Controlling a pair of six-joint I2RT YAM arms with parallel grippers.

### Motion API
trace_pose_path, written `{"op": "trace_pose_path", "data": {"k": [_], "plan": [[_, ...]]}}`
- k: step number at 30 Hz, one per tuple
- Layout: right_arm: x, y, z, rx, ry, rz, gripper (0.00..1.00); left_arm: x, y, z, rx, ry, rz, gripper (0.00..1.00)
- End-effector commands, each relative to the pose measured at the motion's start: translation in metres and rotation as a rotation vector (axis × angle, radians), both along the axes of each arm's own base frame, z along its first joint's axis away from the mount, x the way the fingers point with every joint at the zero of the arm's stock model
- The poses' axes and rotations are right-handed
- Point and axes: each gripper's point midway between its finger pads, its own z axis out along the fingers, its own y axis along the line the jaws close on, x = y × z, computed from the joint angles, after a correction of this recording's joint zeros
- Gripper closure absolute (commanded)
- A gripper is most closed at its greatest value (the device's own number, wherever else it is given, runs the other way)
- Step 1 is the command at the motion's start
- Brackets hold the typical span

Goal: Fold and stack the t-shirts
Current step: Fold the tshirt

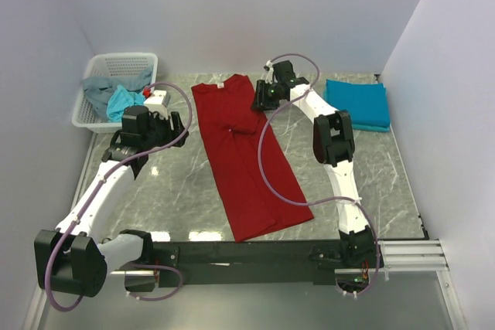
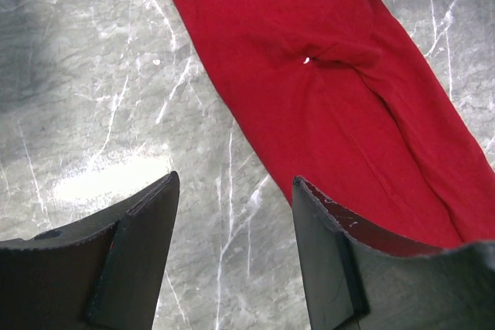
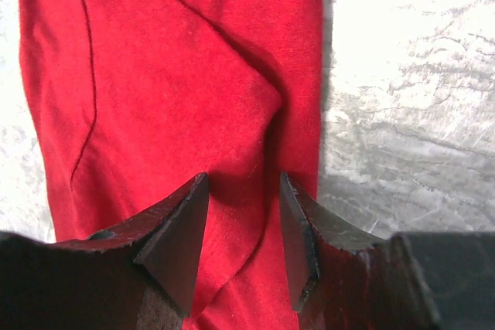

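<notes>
A dark red t-shirt (image 1: 244, 156) lies folded into a long strip down the middle of the table, collar at the far end. It also shows in the left wrist view (image 2: 340, 83) and the right wrist view (image 3: 178, 75). My right gripper (image 1: 264, 98) is open just above the shirt's far right edge, with red cloth between its fingers (image 3: 244, 214). My left gripper (image 1: 166, 125) is open and empty over bare table left of the shirt (image 2: 236, 191). A teal-blue t-shirt (image 1: 357, 103) lies folded at the far right. Grey and light turquoise shirts (image 1: 116, 96) sit in the basket.
A white mesh basket (image 1: 116, 63) stands at the far left corner, against the left wall. Walls close in the table on the left, back and right.
</notes>
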Motion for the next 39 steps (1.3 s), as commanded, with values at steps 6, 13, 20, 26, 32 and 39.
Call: {"op": "trace_pose_path", "data": {"k": [6,13,20,26,32,39], "plan": [[0.005,0.016,0.016,0.024,-0.044,0.023,0.52,0.008,-0.005,0.03,-0.012,-0.087,-0.034,0.34],[0.007,0.018,0.039,0.047,-0.089,0.022,0.53,0.008,-0.005,0.028,-0.011,-0.082,-0.031,0.34],[0.006,0.022,0.063,0.033,-0.146,0.032,0.54,0.009,-0.005,0.027,-0.007,-0.079,-0.029,0.35],[0.003,0.027,0.087,0.022,-0.203,0.036,0.54,0.009,-0.004,0.027,-0.002,-0.078,-0.024,0.35],[-0.009,0.042,0.109,0.046,-0.232,0.071,0.54,0.009,-0.003,0.027,-0.001,-0.079,-0.023,0.35],[-0.02,0.057,0.121,0.041,-0.266,0.107,0.54,0.008,-0.002,0.027,0.002,-0.08,-0.021,0.34]]}}
